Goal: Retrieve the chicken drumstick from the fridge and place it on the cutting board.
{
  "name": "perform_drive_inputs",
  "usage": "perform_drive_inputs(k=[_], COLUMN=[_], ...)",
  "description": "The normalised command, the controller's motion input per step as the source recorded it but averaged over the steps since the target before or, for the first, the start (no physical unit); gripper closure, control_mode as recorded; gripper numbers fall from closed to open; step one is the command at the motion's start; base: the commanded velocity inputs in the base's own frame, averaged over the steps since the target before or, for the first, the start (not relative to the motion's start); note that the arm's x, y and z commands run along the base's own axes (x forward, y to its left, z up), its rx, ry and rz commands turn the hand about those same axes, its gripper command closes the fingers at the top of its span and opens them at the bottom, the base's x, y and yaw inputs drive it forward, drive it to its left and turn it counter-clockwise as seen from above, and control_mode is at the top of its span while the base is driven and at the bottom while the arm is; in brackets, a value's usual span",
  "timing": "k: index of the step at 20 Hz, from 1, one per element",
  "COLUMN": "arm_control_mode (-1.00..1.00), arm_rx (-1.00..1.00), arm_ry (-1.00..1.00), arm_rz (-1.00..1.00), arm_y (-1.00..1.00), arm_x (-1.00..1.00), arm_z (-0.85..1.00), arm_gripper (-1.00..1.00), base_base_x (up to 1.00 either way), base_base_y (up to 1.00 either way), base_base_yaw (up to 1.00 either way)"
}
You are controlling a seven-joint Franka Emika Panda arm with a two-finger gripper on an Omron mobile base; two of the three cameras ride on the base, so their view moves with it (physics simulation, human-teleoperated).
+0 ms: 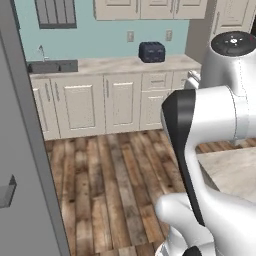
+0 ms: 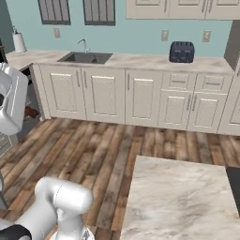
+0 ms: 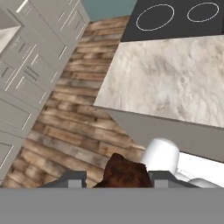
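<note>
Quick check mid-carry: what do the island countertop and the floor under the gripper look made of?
Island countertop: looks like polished marble or a stone-look laminate, cream with grey veining and a smooth face. Floor: wooden planks, shown by the grain and mixed brown and grey boards; the finish looks matte, though real wood or vinyl is unclear.

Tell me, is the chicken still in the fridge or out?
Out. In the hand view the chicken drumstick sits between the claw fingertips, above wooden floor beside a marble counter, with no fridge shelves around it.
</note>
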Motion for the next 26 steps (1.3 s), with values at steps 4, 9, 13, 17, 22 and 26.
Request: perform_drive_inputs(k=[4,9,13,17,22,26], arm_control_mode=[1.0,1.0,1.0,1.0,1.0,1.0], arm_rx=[0.0,0.0,0.0,0.0,0.0,0.0], arm_ry=[0.0,0.0,0.0,0.0,0.0,0.0], arm_rz=[0.0,0.0,0.0,0.0,0.0,0.0], arm_y=[0.0,0.0,0.0,0.0,0.0,0.0], arm_x=[0.0,0.0,0.0,0.0,0.0,0.0], arm_z=[0.0,0.0,0.0,0.0,0.0,0.0], arm_gripper=[1.0,1.0,1.0,1.0,1.0,1.0], base_base_x=[1.0,1.0,1.0,1.0,0.63,0.86], base_base_y=[-0.54,-0.37,-0.91,-1.0,-0.93,-0.54], base_base_yaw=[0.0,0.0,-0.16,-0.35,-0.64,-0.64])
